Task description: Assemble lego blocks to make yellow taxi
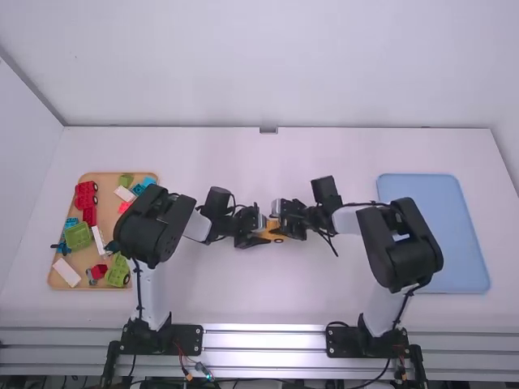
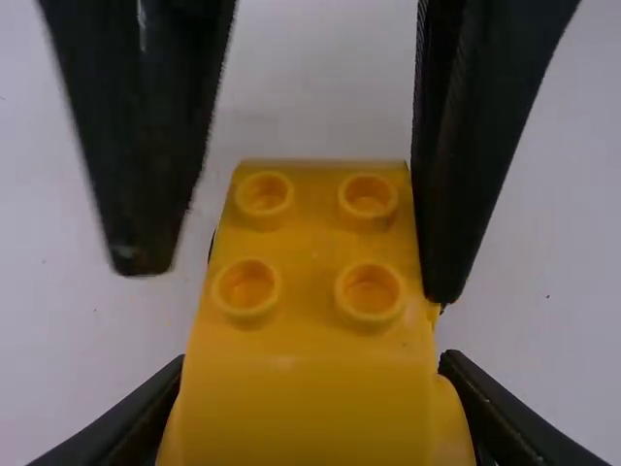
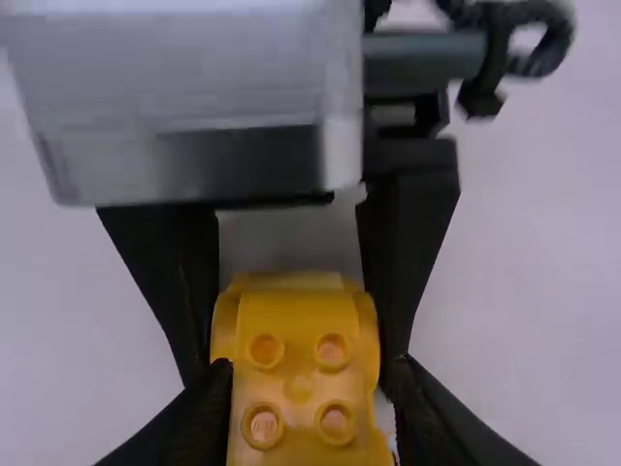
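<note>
Yellow studded taxi body [image 2: 306, 340], mid-table

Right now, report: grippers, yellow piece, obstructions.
Left gripper clamped on yellow studded lego piece. Right gripper open astride it, gap at one side. In the way: each gripper's fingers crowd the other's.

No readable text, no labels, numbers or signs

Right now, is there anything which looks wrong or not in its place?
One thing: at the left edge of the tan tray, a dark blue piece seems to stick out over the rim, as if not fully put in. I see nothing spilled or broken.
</note>
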Robot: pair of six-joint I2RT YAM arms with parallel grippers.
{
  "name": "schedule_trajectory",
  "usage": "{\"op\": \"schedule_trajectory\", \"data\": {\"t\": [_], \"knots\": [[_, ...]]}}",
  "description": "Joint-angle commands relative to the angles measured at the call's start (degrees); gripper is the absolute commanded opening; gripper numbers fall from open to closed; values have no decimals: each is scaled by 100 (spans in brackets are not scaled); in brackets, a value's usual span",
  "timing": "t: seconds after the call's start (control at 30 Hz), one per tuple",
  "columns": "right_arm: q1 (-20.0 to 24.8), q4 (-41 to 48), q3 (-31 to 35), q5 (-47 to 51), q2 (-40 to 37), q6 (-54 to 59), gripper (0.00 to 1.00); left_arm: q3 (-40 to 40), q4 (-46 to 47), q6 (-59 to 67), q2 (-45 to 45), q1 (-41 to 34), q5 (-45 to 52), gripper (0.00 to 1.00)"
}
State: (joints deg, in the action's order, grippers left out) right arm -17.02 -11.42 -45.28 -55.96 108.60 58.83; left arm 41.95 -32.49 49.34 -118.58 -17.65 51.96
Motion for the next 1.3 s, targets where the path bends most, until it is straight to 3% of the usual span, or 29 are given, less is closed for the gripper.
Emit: {"op": "schedule_trajectory", "data": {"t": [0.0,0.07,0.1,0.17,0.2,0.23,0.27,0.3,0.33,0.4,0.57,0.77,0.97,1.2,1.27], "knots": [[245,-157,26,-1045,13,11,46,-136,162,15,-216,-79,-448,6],[404,-238,28,-1443,4,44,56,-136,160,22,-216,-70,-446,8],[514,-282,28,-1648,4,57,79,-136,155,20,-216,-81,-446,16],[691,-286,28,-1891,4,55,93,-136,146,20,-216,-68,-446,19],[826,-216,28,-1950,4,57,98,-136,136,17,-216,-81,-446,27],[938,-114,31,-1923,4,59,98,-136,133,20,-216,-74,-448,40],[1075,59,31,-1829,4,57,98,-131,120,11,-216,-70,-448,59],[1088,87,31,-1805,4,57,98,-131,114,2,-214,-72,-448,61],[1165,286,33,-1602,4,101,98,-133,87,-4,-214,-79,-466,80],[1226,743,35,-1095,7,369,99,-138,79,-4,-179,-66,-496,99],[1045,1279,35,-142,50,597,98,-138,455,2,138,-55,-560,99],[492,398,33,496,483,-210,98,-131,1692,20,1215,-35,-1156,99],[22,-20,24,498,726,-192,98,-76,2806,-363,2673,-28,-1805,99],[-525,-549,22,1244,723,-763,99,-76,3108,-2605,4666,26,-3200,99],[-643,-612,24,1456,723,-761,87,-76,3226,-3080,5215,17,-3856,99]]}}
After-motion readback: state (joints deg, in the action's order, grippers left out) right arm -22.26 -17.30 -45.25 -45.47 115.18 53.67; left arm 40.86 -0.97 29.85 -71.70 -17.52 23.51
